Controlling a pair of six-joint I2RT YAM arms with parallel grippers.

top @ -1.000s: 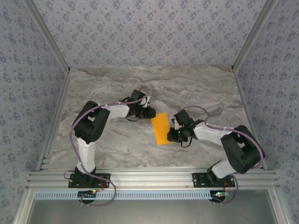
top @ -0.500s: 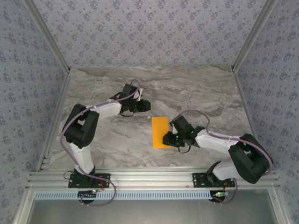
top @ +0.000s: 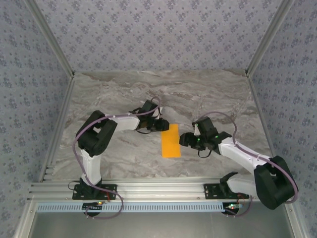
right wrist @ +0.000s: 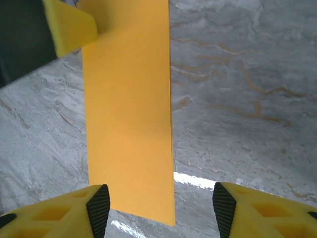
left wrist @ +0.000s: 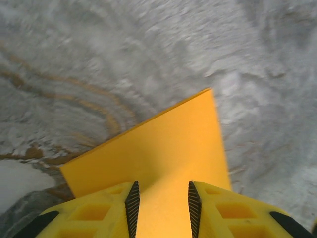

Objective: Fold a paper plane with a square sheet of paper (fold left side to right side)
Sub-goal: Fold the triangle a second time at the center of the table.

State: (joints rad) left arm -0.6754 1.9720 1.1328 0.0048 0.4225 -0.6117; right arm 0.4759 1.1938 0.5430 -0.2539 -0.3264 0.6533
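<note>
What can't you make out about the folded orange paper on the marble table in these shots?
Left wrist view: the near end of the folded orange-yellow paper sheet is hidden by the left arm's yellow jaws and runs off the bottom edge; contact cannot be told.
Right wrist view: its far end is cut off by the top edge; those jaws cover part of one side.
Top view: too small to show creases or layers.
</note>
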